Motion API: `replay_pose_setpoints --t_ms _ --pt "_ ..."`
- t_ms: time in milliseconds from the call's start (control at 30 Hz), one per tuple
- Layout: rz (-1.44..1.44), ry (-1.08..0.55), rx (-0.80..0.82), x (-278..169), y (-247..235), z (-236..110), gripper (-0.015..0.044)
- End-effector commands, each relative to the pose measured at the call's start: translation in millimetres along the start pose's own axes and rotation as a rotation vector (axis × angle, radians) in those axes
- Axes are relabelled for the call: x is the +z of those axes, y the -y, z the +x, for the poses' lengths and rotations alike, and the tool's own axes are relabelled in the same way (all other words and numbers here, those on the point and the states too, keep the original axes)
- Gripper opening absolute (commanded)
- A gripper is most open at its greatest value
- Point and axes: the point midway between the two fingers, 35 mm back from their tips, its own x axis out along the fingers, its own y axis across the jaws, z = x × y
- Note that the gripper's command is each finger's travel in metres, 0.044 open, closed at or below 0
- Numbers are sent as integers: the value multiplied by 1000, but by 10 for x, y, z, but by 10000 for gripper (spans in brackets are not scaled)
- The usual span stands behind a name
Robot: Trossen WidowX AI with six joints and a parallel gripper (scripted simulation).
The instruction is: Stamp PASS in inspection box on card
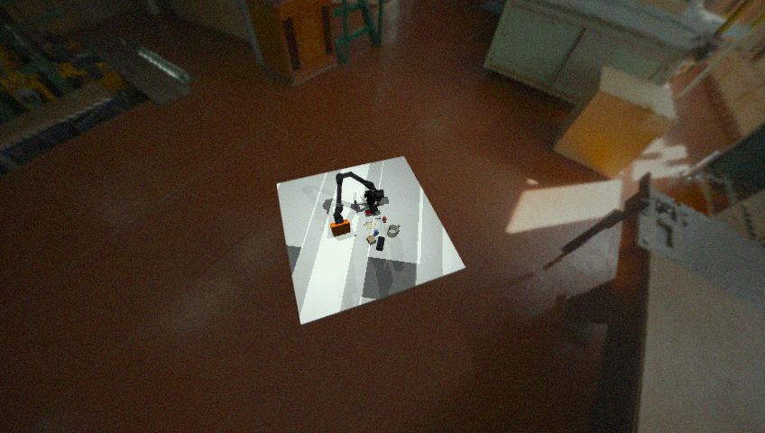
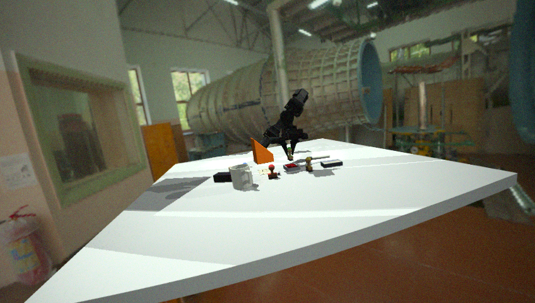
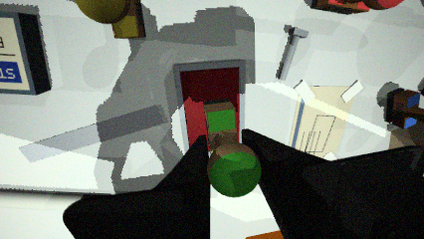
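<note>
My gripper [image 3: 224, 138] [image 2: 289, 149] [image 1: 371, 206] is shut on the PASS stamp [image 3: 234, 170] [image 2: 289, 153], which has a green ball knob, a brown neck and a green base. It holds the stamp upright over the red ink pad [image 3: 209, 84] [image 2: 291, 166], which sits in a grey frame; the stamp's base shows against the pad's near half. The cream card [image 3: 318, 124] [image 2: 264, 171] lies just right of the pad in the wrist view, with its outlined inspection box [image 3: 328, 118] bare.
A yellow-knobbed stamp [image 3: 106, 10] [image 2: 308, 163], a red-knobbed stamp [image 3: 348, 4] [image 2: 272, 171] and a blue-marked stamp [image 3: 405, 105] stand around the pad. A blue stamp pad case [image 3: 20, 55] [image 2: 331, 163], a grey bolt [image 3: 291, 50], a mug [image 2: 241, 177] and a black box [image 2: 222, 177] lie nearby.
</note>
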Motion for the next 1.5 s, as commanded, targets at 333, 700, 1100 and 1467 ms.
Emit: replay_pose_setpoints --t_ms 333,700,1100,1467 --pt "7 -4 6 -14 1 110 0" --pt "5 -4 6 -18 -3 182 0" --pt "4 -4 7 -25 -9 260 0" --pt "2 -4 8 -27 -11 284 0"
